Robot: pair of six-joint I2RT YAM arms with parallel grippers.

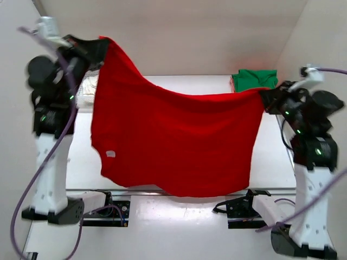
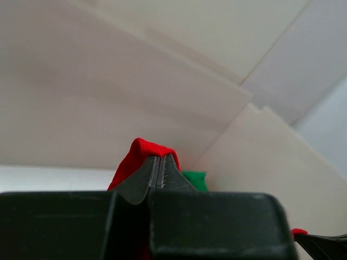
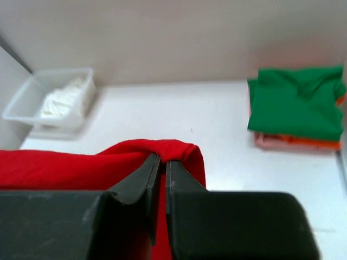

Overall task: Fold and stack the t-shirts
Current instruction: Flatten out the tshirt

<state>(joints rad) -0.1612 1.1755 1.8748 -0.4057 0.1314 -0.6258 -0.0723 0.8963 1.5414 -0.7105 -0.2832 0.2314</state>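
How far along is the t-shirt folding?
Done: a folded green t-shirt lies at the far right on pink and orange layers. In hand: the red t-shirt hangs unfolded, stretched in the air between the left claw and right claw, both shut on its edge. Left: fold it, stack it; white fabric waits in the basket.

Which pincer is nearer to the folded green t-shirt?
Right. The right pincer, gripping the red t-shirt, hangs close beside the green t-shirt; the left pincer holds the opposite corner, well away from it.
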